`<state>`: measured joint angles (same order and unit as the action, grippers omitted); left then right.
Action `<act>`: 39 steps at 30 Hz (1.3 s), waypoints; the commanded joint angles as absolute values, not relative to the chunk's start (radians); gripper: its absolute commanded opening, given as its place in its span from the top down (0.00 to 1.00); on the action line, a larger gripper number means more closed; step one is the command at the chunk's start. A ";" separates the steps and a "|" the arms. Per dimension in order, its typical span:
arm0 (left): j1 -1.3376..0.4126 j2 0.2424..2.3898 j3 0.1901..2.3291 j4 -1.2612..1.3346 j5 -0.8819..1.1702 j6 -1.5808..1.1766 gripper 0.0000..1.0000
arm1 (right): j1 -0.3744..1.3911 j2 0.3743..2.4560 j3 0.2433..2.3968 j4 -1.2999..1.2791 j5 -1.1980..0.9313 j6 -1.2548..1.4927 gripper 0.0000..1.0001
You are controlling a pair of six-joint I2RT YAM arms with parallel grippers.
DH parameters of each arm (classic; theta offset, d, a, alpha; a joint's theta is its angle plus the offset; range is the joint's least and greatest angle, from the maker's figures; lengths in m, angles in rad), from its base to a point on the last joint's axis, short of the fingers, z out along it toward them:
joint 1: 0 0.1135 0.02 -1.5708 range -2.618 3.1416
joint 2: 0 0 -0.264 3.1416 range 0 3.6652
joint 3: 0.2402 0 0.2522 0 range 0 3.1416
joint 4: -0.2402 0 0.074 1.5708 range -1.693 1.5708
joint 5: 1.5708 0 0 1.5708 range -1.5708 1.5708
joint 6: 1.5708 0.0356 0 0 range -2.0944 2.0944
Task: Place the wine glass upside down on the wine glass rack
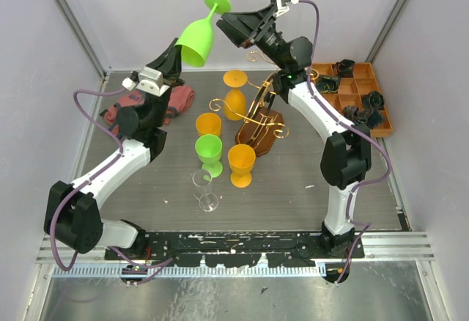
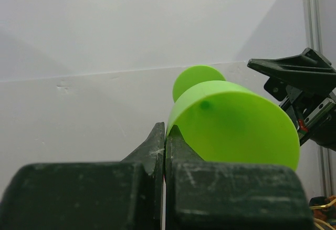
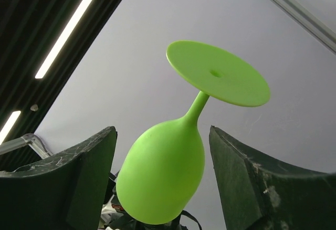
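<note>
A green wine glass (image 1: 199,37) is held high above the table, tilted, foot (image 1: 217,1) up and to the right. My left gripper (image 1: 178,51) is shut on its bowl rim, seen in the left wrist view (image 2: 166,135) with the green bowl (image 2: 236,125) beside the fingers. My right gripper (image 1: 229,22) is open, its fingers either side of the bowl (image 3: 163,172) without touching; the foot (image 3: 218,73) shows above. The gold wire rack (image 1: 260,119) on its dark oval base stands mid-table with an orange glass (image 1: 235,94) hanging on it.
On the table stand two orange glasses (image 1: 241,164) (image 1: 209,125), a green glass (image 1: 209,152) and a clear glass (image 1: 205,189). A red cloth (image 1: 176,102) lies at the back left. An orange compartment tray (image 1: 359,94) with dark items sits at the back right.
</note>
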<state>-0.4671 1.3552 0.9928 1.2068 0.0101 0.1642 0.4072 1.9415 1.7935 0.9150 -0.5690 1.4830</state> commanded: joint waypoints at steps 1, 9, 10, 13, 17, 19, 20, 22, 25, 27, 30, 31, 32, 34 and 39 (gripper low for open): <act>-0.473 1.371 1.006 1.261 0.014 0.177 1.00 | 0.426 1.954 1.858 0.948 -0.550 1.443 0.25; -0.476 1.381 1.009 1.261 0.023 0.169 1.00 | 0.447 1.990 1.896 0.939 -0.542 1.416 0.31; -0.476 1.383 1.009 1.261 0.027 0.169 1.00 | 0.450 1.992 1.899 0.936 -0.539 1.414 0.32; -0.476 1.385 1.009 1.261 0.037 0.174 1.00 | 0.452 1.999 1.903 0.936 -0.530 1.411 0.35; -0.476 1.387 1.009 1.261 0.032 0.183 1.00 | 0.452 2.003 1.906 0.937 -0.528 1.406 0.41; -0.476 1.388 1.009 1.261 0.034 0.183 1.00 | 0.452 2.005 1.908 0.937 -0.527 1.404 0.46; -0.476 1.389 1.008 1.261 0.036 0.181 1.00 | 0.451 2.007 1.910 0.937 -0.527 1.403 0.48; -0.476 1.389 1.008 1.261 0.038 0.179 1.00 | 0.451 2.012 1.919 0.936 -0.527 1.404 0.54; -0.476 1.391 1.008 1.261 0.045 0.175 0.99 | 0.451 2.018 1.926 0.938 -0.529 1.404 0.62; -0.476 1.390 1.007 1.262 0.051 0.168 0.98 | 0.451 2.020 1.928 0.942 -0.527 1.403 0.66; -0.476 1.389 1.002 1.261 0.068 0.163 0.95 | 0.452 2.023 1.931 0.948 -0.526 1.402 0.73; -0.476 1.388 1.000 1.261 0.072 0.163 0.93 | 0.451 2.023 1.931 0.950 -0.525 1.401 0.76; -0.476 1.385 0.997 1.261 0.076 0.164 0.92 | 0.451 2.025 1.930 0.953 -0.525 1.401 0.79; -0.477 1.383 0.991 1.261 0.078 0.164 0.88 | 0.452 2.024 1.929 0.960 -0.525 1.400 0.83; -0.476 1.366 0.969 1.256 0.078 0.181 0.53 | 0.447 2.024 1.924 0.962 -0.526 1.394 0.89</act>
<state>-0.4725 1.3857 0.9928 1.2152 0.0624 0.1650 0.4446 2.0235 1.8904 0.9173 -0.5201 1.4231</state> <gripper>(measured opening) 0.361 0.224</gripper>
